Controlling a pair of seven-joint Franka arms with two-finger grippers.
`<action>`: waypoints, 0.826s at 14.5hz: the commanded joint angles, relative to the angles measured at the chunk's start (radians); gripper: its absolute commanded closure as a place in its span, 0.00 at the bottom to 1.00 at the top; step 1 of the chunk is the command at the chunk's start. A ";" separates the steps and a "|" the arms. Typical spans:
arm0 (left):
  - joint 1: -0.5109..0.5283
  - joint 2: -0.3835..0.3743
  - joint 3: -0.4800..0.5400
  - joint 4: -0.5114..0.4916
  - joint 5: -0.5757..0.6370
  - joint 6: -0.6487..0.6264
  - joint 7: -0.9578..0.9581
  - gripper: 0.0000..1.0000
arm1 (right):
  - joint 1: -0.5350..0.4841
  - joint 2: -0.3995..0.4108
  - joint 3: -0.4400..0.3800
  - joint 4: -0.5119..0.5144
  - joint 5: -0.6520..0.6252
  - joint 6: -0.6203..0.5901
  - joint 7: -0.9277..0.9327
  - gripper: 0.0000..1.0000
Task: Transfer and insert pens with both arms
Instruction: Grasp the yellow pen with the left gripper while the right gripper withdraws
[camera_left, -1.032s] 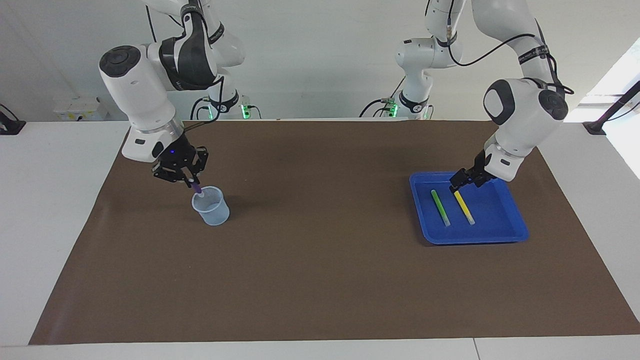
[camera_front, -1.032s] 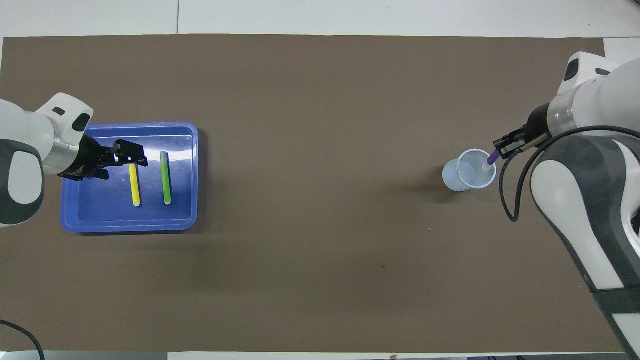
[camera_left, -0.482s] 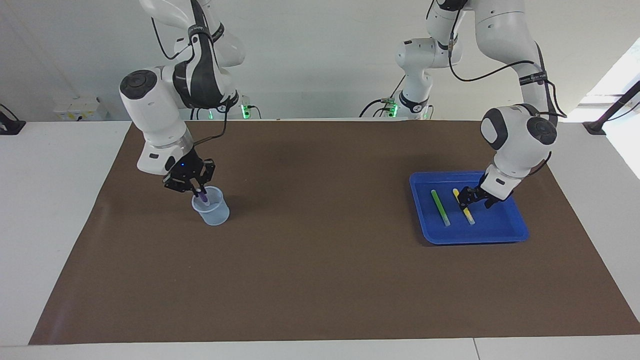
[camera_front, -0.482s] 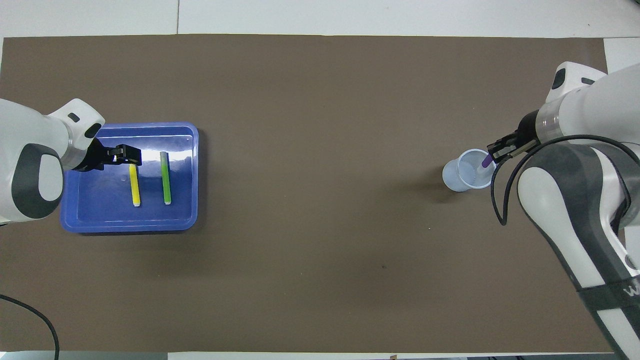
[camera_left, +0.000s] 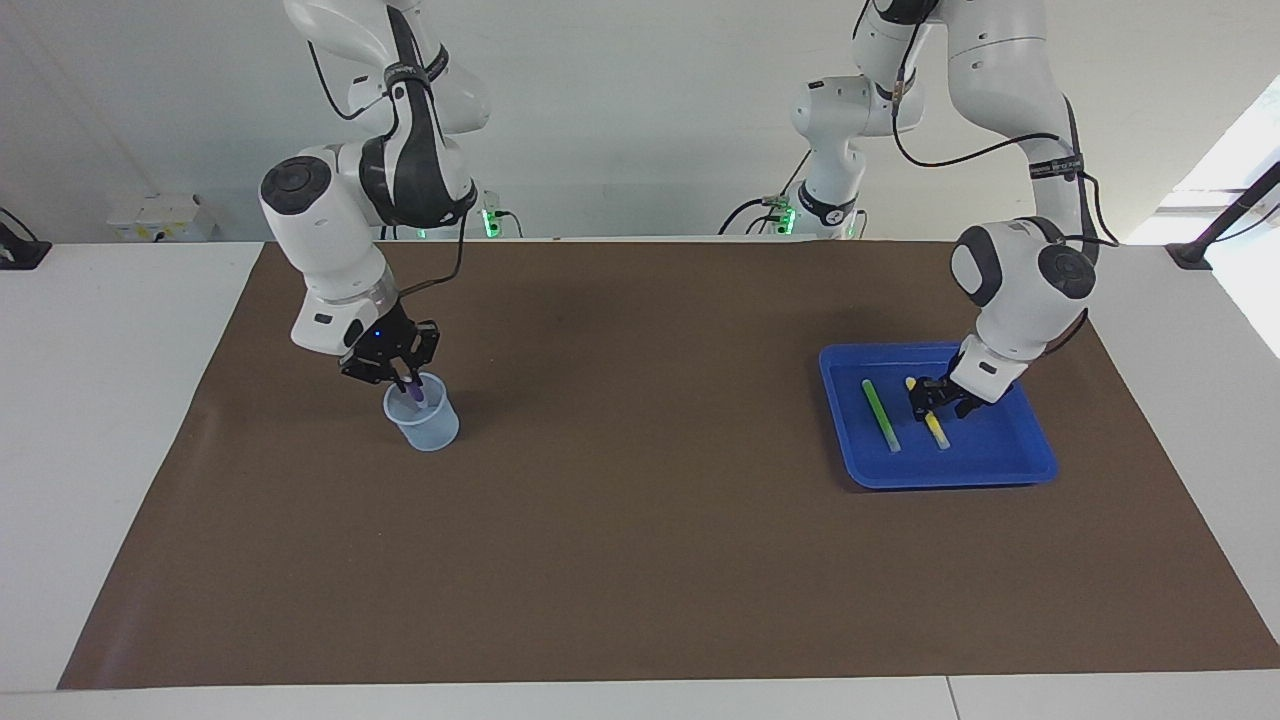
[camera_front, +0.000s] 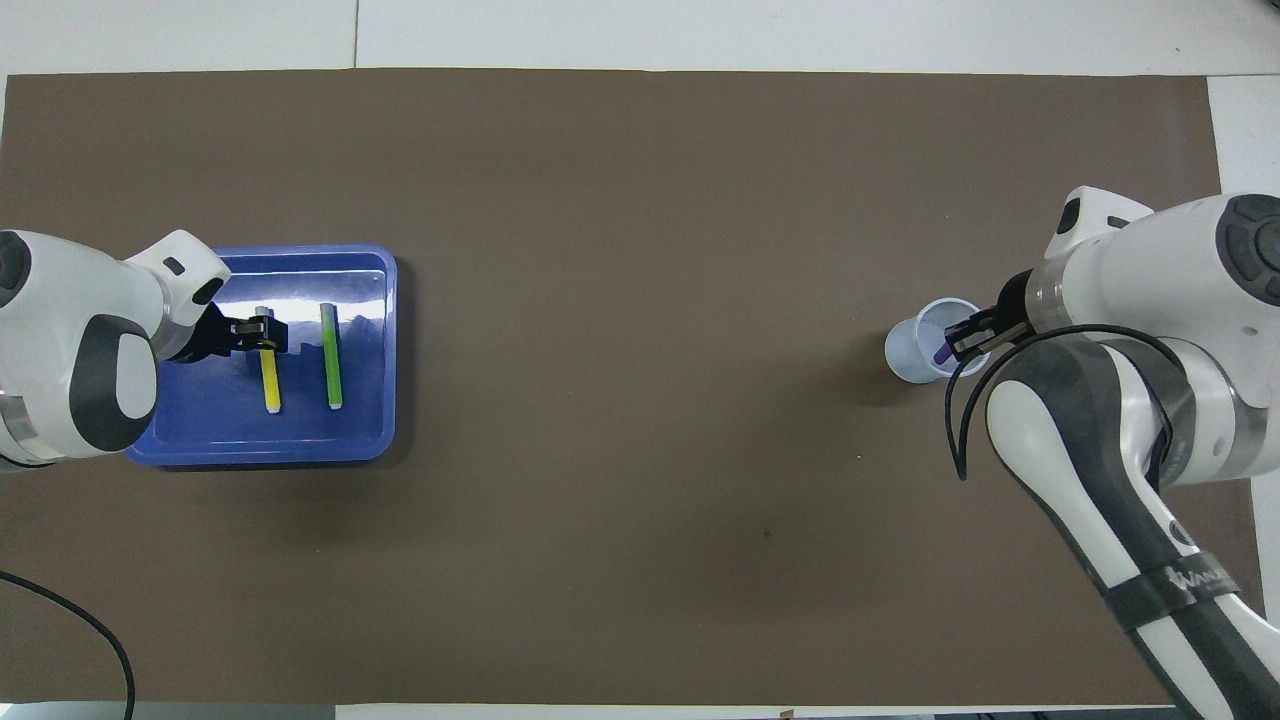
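A purple pen (camera_left: 412, 394) (camera_front: 942, 354) stands slanted inside a pale translucent cup (camera_left: 425, 425) (camera_front: 905, 355) toward the right arm's end of the table. My right gripper (camera_left: 400, 380) (camera_front: 962, 338) hangs just over the cup's rim, at the pen's upper end. A yellow pen (camera_left: 937, 430) (camera_front: 270, 385) and a green pen (camera_left: 880, 415) (camera_front: 331, 355) lie side by side in a blue tray (camera_left: 940, 478) (camera_front: 260, 455). My left gripper (camera_left: 928, 400) (camera_front: 264, 335) is down in the tray, on the part of the yellow pen farther from the robots.
A brown mat (camera_left: 640, 560) covers most of the white table. The cup stands alone on it, and the tray sits toward the left arm's end. Black cables hang from both arms.
The right gripper has come down and lowered the purple pen deeper into the cup. The left gripper has dropped from above the tray onto the yellow pen.
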 joint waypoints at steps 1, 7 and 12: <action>0.012 0.002 -0.006 -0.031 0.023 0.045 0.000 0.31 | -0.004 -0.013 0.007 0.006 -0.019 0.002 0.016 0.00; 0.010 0.014 -0.006 -0.031 0.023 0.045 0.000 0.67 | 0.002 -0.026 0.013 0.184 0.178 -0.231 0.025 0.00; 0.012 0.017 -0.008 -0.026 0.021 0.036 -0.001 1.00 | 0.008 -0.058 0.013 0.171 0.513 -0.359 0.191 0.00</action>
